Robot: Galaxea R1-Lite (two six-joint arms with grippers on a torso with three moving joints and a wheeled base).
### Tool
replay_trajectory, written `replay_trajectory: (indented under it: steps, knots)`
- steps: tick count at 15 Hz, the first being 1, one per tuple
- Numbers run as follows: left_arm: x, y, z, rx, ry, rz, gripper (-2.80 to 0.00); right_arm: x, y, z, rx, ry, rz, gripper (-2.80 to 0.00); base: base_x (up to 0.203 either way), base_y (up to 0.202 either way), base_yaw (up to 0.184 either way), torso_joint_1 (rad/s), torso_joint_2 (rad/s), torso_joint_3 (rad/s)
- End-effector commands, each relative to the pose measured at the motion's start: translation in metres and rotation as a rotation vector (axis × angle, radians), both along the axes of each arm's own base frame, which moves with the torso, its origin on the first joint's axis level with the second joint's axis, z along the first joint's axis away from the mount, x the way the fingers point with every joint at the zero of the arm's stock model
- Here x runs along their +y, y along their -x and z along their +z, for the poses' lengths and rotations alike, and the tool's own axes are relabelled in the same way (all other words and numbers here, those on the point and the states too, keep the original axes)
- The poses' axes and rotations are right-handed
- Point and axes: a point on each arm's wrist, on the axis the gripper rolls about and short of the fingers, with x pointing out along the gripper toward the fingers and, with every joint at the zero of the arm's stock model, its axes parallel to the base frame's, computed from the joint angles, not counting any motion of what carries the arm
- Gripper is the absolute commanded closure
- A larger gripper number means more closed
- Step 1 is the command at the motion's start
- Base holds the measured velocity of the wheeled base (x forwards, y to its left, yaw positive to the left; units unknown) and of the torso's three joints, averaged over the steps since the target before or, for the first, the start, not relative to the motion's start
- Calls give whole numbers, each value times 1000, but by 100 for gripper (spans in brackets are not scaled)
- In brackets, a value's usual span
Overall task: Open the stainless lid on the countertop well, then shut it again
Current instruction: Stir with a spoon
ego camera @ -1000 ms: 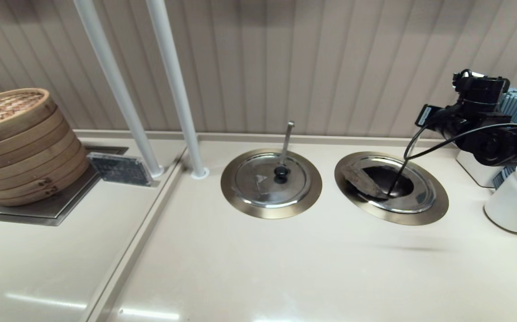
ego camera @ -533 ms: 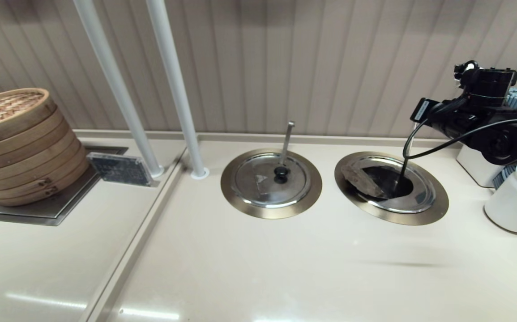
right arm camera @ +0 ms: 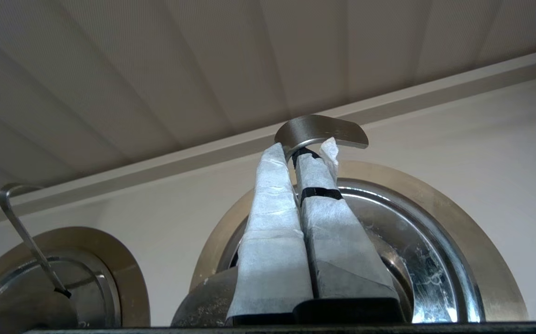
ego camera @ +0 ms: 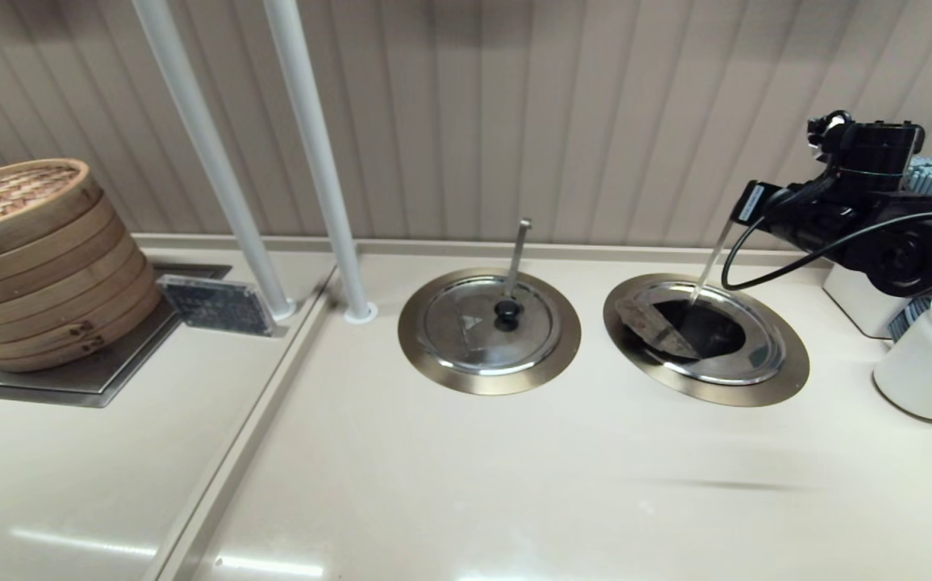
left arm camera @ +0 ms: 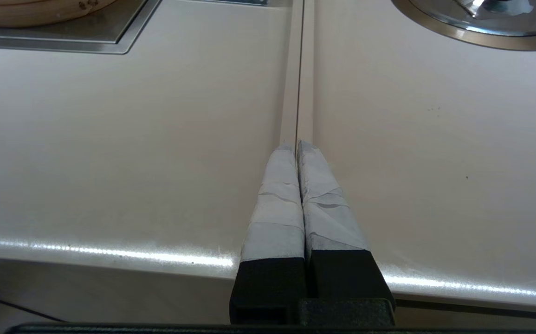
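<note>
The right gripper (right arm camera: 312,150) is hovering above the far edge of the right-hand well (ego camera: 788,379), its fingers pinching a curved steel handle (right arm camera: 321,132). The lid (ego camera: 744,355) is sitting in the well with its wedge panel (ego camera: 653,324) folded open. The left gripper (left arm camera: 295,144), fingers pressed together, is resting over the bare counter (left arm camera: 110,139).

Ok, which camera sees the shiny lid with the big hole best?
The head view: the whole stainless lid shows, wedge panel flipped open over the dark well. The right wrist view catches only part, behind the right gripper, shut on a ladle handle. The left wrist view misses it.
</note>
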Motion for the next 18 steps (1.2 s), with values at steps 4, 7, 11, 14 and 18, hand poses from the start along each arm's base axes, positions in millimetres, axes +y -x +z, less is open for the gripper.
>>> replay_trajectory:
  steps: [4,7,11,14,18]
  knots:
    - [0,0,0,0,0,0,0,-18,2,-1,124,16,-11,0,0,0,0,0,0,0]
    - [0,0,0,1,-1,0,0,-32,-5,-10,198,14,-36,0,0,0,0,0,0,0]
    - [0,0,0,0,0,0,0,-22,-6,-11,186,16,-15,0,0,0,0,0,0,0]
    - [0,0,0,0,0,0,0,-8,-2,-8,188,21,4,0,0,0,0,0,0,0]
    - [0,0,0,0,-1,0,0,28,-9,-30,281,158,-116,0,0,0,0,0,0,0]
